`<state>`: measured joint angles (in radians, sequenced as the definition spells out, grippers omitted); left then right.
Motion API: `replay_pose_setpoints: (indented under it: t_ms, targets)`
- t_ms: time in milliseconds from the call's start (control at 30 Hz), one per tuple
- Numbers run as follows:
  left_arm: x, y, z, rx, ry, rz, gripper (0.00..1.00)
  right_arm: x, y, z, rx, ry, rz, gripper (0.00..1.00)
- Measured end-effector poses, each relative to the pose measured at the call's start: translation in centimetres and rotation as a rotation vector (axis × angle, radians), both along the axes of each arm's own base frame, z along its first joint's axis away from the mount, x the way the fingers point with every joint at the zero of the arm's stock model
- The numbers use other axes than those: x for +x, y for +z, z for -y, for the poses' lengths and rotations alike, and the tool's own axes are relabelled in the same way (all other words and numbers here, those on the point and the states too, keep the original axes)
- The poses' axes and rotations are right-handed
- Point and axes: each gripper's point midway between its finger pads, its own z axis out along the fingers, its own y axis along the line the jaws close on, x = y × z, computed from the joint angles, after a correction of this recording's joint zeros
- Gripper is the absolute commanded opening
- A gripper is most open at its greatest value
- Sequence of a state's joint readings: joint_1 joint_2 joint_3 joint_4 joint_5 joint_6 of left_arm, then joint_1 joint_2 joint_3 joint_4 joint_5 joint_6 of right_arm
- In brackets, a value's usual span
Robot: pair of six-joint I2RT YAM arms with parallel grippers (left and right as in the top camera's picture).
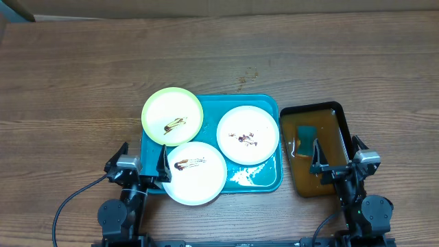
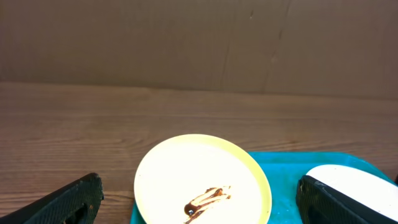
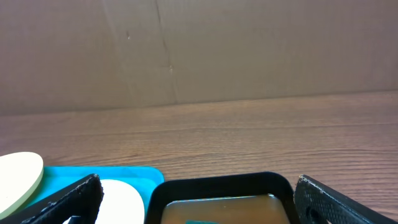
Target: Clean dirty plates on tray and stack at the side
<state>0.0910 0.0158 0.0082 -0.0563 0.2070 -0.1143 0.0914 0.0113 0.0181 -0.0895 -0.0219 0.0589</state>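
Three dirty plates lie on the teal tray: a pale yellow-green plate at the back left, overhanging the rim, a white plate at the right, and a white plate at the front, overhanging the front rim. Each has a brown smear. My left gripper is open and empty at the tray's front left corner; its view shows the yellow-green plate between the fingers. My right gripper is open and empty over the near end of the black tray.
A black tray of brownish liquid stands right of the teal tray, with a teal sponge in it; it also shows in the right wrist view. A cardboard wall stands behind the wooden table.
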Motion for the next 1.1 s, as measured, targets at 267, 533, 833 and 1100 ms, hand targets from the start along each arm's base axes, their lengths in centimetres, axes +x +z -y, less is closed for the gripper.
replay_pose_setpoints:
  t_ms: [267,533,833,1100]
  targets:
    - [-0.2,-0.4,0.1,-0.081,0.004,-0.053,1.00,0.0,0.3,0.0,0.001,0.001,0.011,1.00]
    - [-1.2,-0.4,-0.2,-0.110,0.037,-0.258,1.00,0.0,0.5,0.2,0.071,-0.012,0.010,1.00]
    - [-1.3,1.7,-0.3,-0.103,0.048,-0.539,1.00,-0.5,-0.2,0.6,0.119,-0.046,-0.181,1.00]
    - [-1.5,2.4,-0.3,-0.101,0.044,-0.844,1.00,0.3,2.3,0.3,0.108,-0.051,-0.406,1.00]
